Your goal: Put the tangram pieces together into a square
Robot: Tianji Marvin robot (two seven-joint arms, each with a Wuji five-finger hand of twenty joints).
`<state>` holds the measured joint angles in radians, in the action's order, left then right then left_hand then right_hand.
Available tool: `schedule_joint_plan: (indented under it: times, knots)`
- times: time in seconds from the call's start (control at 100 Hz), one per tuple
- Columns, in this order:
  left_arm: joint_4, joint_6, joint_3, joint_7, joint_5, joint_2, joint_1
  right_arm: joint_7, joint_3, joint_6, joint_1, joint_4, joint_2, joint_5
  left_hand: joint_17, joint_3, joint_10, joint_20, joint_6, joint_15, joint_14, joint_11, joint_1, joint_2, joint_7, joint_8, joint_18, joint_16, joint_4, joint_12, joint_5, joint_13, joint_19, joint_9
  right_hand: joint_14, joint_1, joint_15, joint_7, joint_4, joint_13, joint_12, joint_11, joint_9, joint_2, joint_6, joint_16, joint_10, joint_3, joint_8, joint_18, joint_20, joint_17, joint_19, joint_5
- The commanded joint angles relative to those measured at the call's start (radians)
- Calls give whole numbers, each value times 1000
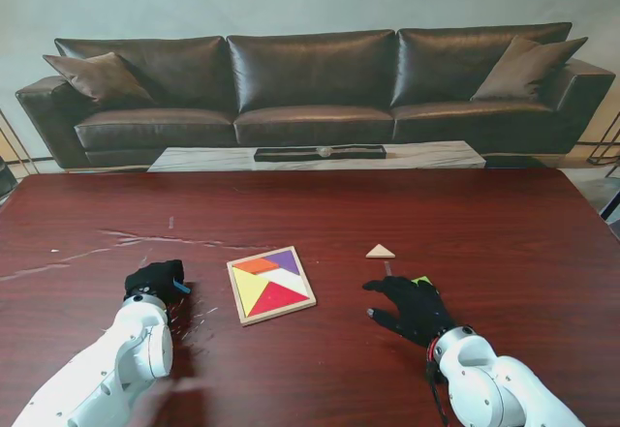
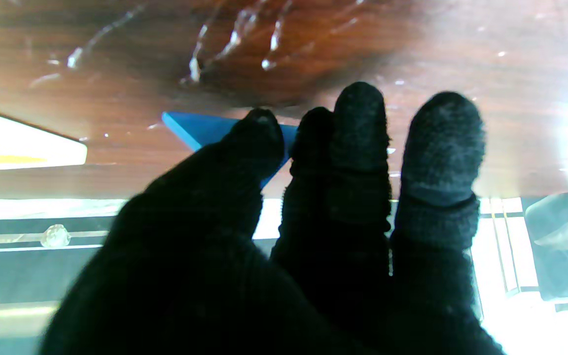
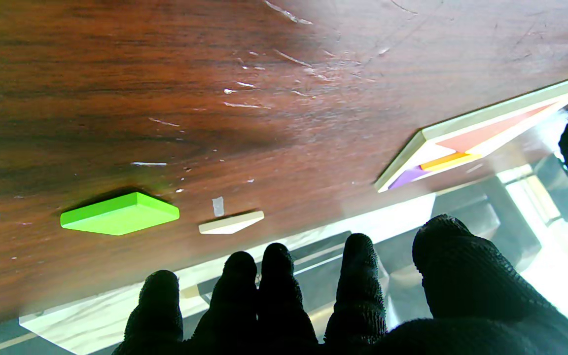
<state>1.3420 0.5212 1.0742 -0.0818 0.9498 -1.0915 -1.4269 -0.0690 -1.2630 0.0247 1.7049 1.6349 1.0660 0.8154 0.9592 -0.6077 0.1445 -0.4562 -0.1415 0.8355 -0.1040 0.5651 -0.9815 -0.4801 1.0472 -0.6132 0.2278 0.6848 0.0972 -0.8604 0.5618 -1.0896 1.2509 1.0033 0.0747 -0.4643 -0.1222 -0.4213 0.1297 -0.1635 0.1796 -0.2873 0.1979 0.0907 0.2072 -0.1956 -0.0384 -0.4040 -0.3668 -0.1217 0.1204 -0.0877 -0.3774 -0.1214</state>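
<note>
**Tray part filled, three pieces still outside it**

The left hand (image 1: pixel 155 279), low and left of centre in the stand's view, is pinching a blue piece (image 2: pixel 200 129) between thumb and fingers; its wrist view shows the slab's flat face partly hidden behind the fingers (image 2: pixel 259 133). The right hand (image 1: pixel 412 308), lower right of centre, holds nothing, its fingers spread flat over the wood. A green piece (image 3: pixel 120 213) peeks out just at its far side, and a pale triangle (image 1: pixel 380 251) lies a little farther from me, apart from both.

Between the hands, at the middle of the frame, sits the wooden tray (image 1: pixel 242 314), turned slightly askew. Inside it I see orange, purple, yellow and red pieces fitted together, with a white patch I can't tell to be a piece or a gap. By my reckoning the job is a bit past half: blue, green and the pale triangle still have to go in.
</note>
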Motion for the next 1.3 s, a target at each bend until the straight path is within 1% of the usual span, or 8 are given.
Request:
schedule_joint_plan:
  times: [0.0,0.34,0.73,0.94,0.98,1.08,1.27,1.29]
  knots:
    - [21,1,7,3,0,-1,-1,-1,4,-4,6,1,1,0,16,53,7,-15,27,-21,23,48,15,22,109,-37,15,5,59,4,75,7,37,62,21,-29,7,14,-19,24,-9,22,-21,-18,33,-5,7,19,-12,-4,20,-2,27,33]
    - [97,-27,32,79,48,12,0,1,9,-13,0,-5,0,-1,23,92,14,-17,58,5,30,80,9,52,105,-35,18,12,68,19,74,1,63,58,21,-28,6,18,-19,23,-9,22,-19,-18,33,-5,6,18,-14,-4,23,-1,30,33]
    - [205,-141,30,266,101,37,37,7,11,-17,-3,-9,1,-3,23,156,7,-11,62,27,45,109,-1,110,90,-66,4,11,66,50,63,13,65,38,20,-30,5,19,-20,22,-8,21,-20,-19,32,-6,5,15,-17,-3,27,0,33,33]
    - [228,-187,-7,329,75,42,83,11,8,-17,-1,-10,2,-3,23,176,5,-10,67,35,47,116,-8,123,84,-77,2,10,66,66,63,16,66,34,21,-30,5,20,-20,22,-8,21,-20,-19,33,-6,1,14,-19,-3,29,0,34,32]
    - [227,-193,-18,335,66,42,94,12,8,-17,0,-10,2,-2,24,179,7,-10,68,36,46,116,-8,125,83,-78,2,10,66,69,62,15,68,34,21,-30,5,20,-20,23,-8,22,-21,-19,33,-5,3,13,-19,-3,29,0,34,33]
    - [220,-204,-48,342,35,41,119,14,5,-19,1,-10,2,0,27,275,7,-11,84,52,47,139,-46,163,63,-106,7,7,51,112,65,12,86,33,21,-30,5,21,-20,22,-9,22,-21,-20,32,-6,3,13,-19,-3,30,0,35,33]
    - [200,-216,-105,357,-30,39,167,17,0,-21,6,-9,2,3,30,289,8,-11,93,57,46,141,-50,179,63,-109,5,10,51,110,61,14,91,31,21,-29,4,22,-19,22,-9,22,-20,-20,30,-6,2,13,-20,-3,31,0,36,33]
    - [198,-218,-112,361,-38,39,173,17,-1,-21,6,-9,2,4,30,370,9,-3,94,58,48,141,-92,199,53,-120,2,11,32,107,62,15,99,30,21,-29,4,22,-19,22,-9,22,-20,-20,30,-5,3,14,-20,-3,31,0,36,33]
